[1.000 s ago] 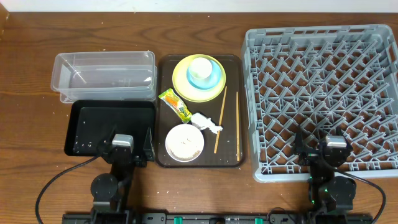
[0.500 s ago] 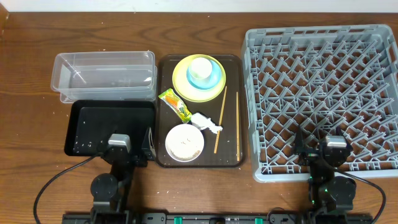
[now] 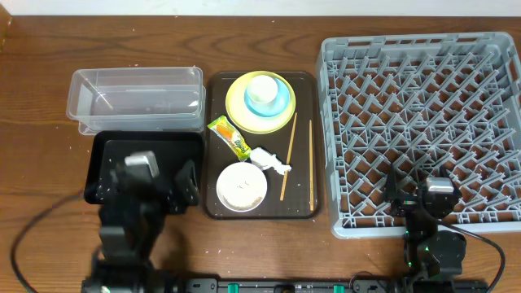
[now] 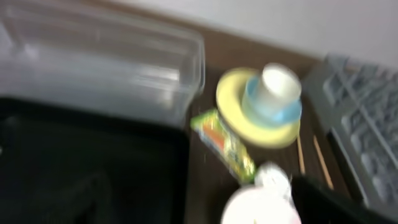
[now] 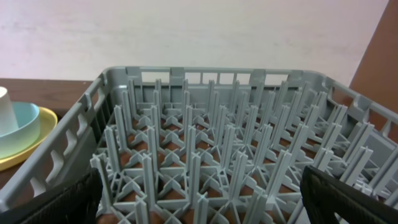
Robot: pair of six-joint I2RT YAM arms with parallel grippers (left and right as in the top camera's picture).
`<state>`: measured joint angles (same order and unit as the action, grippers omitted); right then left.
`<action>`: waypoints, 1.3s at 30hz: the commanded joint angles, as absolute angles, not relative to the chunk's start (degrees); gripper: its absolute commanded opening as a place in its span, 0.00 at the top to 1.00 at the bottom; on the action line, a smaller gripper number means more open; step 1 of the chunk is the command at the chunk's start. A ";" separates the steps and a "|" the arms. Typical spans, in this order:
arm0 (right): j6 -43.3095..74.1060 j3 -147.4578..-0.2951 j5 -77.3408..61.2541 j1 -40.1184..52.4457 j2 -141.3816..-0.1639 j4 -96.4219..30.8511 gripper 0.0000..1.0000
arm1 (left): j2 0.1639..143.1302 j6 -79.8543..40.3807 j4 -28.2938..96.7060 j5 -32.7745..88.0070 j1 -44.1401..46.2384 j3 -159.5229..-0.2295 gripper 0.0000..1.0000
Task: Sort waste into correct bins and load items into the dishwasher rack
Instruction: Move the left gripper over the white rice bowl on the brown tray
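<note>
On the brown serving tray [image 3: 213, 122] a white cup [image 3: 263, 86] sits in a light blue bowl [image 3: 275, 104] on a yellow plate [image 3: 241, 102]. Below them lie the yellow-green wrapper [image 3: 229, 136], the white tissue [image 3: 269, 159], two chopsticks [image 3: 288, 156] and a white bowl [image 3: 242, 186] holding crumbs. My left gripper [image 3: 159, 177] is open and empty above the black tray [image 3: 114, 150]; its blurred wrist view shows the wrapper [image 4: 225, 144] and the white bowl [image 4: 258, 208] ahead. My right gripper [image 3: 429, 195] is open and empty at the front edge of the grey rack [image 3: 423, 98].
The clear tub [image 3: 134, 99] stands behind the black tray, left of the serving tray. The rack's upright pegs [image 5: 205, 143] fill the right wrist view. Bare wooden table lies along the front edge.
My left arm has lifted and turned, over the black tray, and is blurred by motion. The right arm and all objects are unchanged.
</note>
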<state>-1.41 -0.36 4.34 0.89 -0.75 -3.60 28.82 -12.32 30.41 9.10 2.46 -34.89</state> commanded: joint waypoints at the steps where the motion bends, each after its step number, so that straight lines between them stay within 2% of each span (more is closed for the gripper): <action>1: -0.45 -0.30 4.43 0.93 -0.86 -3.75 0.01 | 39.59 -13.21 39.92 10.09 2.66 -47.42 0.05; 6: -0.45 -0.30 4.43 0.93 -0.86 -3.75 0.01 | 52.82 -13.23 48.38 12.99 2.66 -59.35 0.05; 12: -0.45 -0.30 4.43 0.93 -0.86 -3.73 0.01 | 59.94 -14.04 50.57 23.99 2.68 -60.18 0.05; 13: -0.43 -0.30 4.43 0.93 -0.86 -3.75 0.01 | 60.86 -15.14 51.62 24.01 2.68 -60.18 0.09; 15: -0.43 -0.30 4.43 0.93 -0.86 -3.75 0.01 | 62.28 -15.38 53.60 24.01 2.76 -60.12 0.24; 20: -0.43 -0.30 4.43 0.93 -0.86 -3.75 0.01 | 63.86 -15.38 57.49 20.71 5.06 -60.12 0.35; 24: -0.45 -0.30 4.43 0.93 -0.86 -3.75 0.01 | 63.86 -18.98 59.20 13.58 8.67 -60.05 0.37; 31: -0.45 -0.30 4.43 0.93 -0.86 -3.75 0.01 | 64.05 -23.40 56.40 7.84 18.28 -59.75 0.61; 36: -0.45 -0.30 4.43 0.93 -0.86 -3.75 0.01 | 65.23 -27.14 54.41 3.09 24.71 -59.68 0.88; 39: -0.45 -0.30 4.43 0.93 -0.86 -3.75 0.01 | 66.83 -29.34 53.28 1.85 27.92 -59.55 0.92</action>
<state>-1.43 -0.36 4.36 0.89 -0.91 -3.62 65.36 -26.00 53.60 5.52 25.85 -59.29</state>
